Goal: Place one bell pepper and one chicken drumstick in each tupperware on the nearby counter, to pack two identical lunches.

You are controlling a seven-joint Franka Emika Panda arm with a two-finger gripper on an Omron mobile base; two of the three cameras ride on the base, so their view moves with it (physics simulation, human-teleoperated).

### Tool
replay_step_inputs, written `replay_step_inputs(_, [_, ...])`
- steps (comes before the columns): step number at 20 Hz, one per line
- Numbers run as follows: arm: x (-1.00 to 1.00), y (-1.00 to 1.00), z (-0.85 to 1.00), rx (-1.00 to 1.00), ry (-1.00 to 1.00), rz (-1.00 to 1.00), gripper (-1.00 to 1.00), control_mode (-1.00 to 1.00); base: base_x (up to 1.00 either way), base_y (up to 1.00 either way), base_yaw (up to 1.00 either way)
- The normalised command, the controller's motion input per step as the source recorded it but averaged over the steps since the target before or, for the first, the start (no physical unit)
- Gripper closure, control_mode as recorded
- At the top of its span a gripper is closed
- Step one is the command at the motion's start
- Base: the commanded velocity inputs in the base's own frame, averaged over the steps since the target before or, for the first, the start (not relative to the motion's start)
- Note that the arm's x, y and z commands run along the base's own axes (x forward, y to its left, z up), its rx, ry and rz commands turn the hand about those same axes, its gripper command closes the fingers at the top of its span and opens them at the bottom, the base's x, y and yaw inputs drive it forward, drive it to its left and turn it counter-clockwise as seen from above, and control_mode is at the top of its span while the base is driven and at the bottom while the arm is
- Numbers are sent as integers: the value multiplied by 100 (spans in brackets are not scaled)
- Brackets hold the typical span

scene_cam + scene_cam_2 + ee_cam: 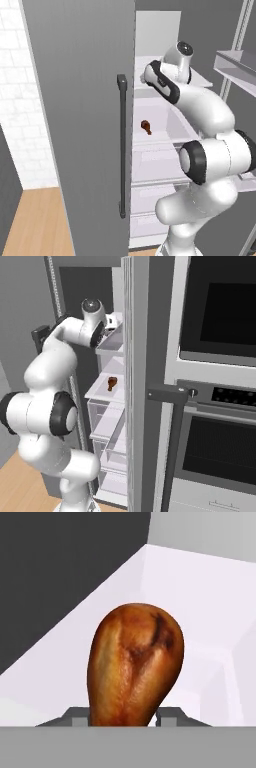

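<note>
The pincer (124, 718) was clenched on a chicken drumstick (135, 664) deep inside the open fridge, above the shelf (172, 131) where a second drumstick (146, 126) lay, so the picking step seemed done and the next move called for drawing it out toward a tupperware.

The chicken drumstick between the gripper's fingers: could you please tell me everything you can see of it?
The chicken drumstick is roasted golden-brown with a darker charred patch near its rounded, meaty end. Its skin looks glossy. In the hand view it stands lengthwise along the gripper, fat end away from the camera, narrowing toward the two dark fingertips that press its lower sides. The bone end is hidden. Behind it are pale fridge walls.
</note>
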Motion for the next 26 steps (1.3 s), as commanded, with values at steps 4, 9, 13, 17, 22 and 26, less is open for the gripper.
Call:
replay_step_inputs(4, [-100, 0, 2, 0, -8, -36, 100, -100, 0, 0, 0])
replay_step_inputs(9, [-100, 0, 17, 0, -7, -41, 100, -100, 0, 0, 0])
replay_step_inputs(13, [-100, -1, 24, 3, -4, -31, 100, -100, 0, 0, 0])
replay_step_inputs(17, [-100, 1, 8, 1, 0, -15, 100, -100, 0, 0, 0])
replay_step_inputs(22, [-100, 5, 0, 0, 0, -2, 100, -100, 0, 0, 0])
replay_step_inputs(26, [-100, 11, 0, 0, 0, 0, 100, -100, 0, 0, 0])
